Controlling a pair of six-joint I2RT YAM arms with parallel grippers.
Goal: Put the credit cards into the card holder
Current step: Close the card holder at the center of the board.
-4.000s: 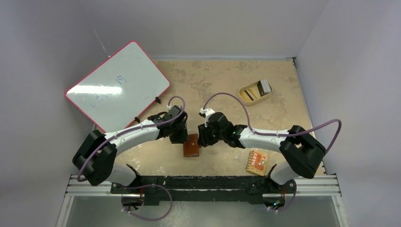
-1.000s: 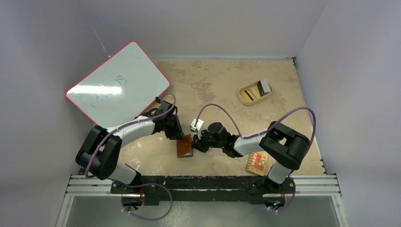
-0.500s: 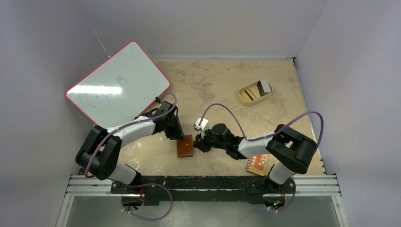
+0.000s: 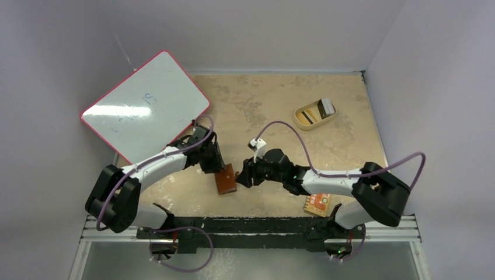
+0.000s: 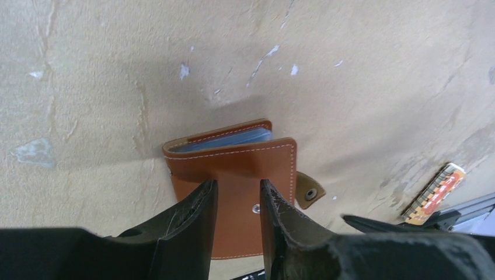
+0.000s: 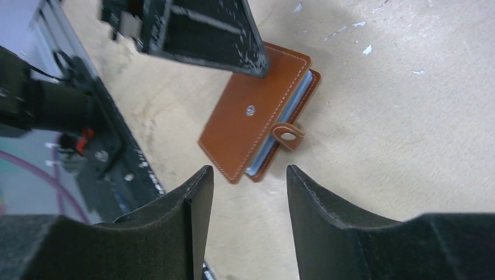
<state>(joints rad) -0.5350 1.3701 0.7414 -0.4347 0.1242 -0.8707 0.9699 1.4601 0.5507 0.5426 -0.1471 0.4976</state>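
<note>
— The card holder: where did it lie?

— Take the table from left to right. A white board with a red rim sat at the far left. Next came the left gripper, low over the near middle of the table, its jaws a little apart with nothing between them. The card holder lay flat right under it, folded over. Its snap tab was undone and stuck out at the side, and blue-grey pockets showed along one edge.

— Did that gripper touch it?

— I couldn't tell. One finger hung over a corner of the cover.

— And the right gripper?

— Just to the right of the card holder and pointed at it, with its jaws apart, empty and clear of the leather.

— The credit cards?

— Well apart from all that, in a tan oval dish toward the far right. An orange-red spiral notebook lay at the near right, beside the right arm.
</note>
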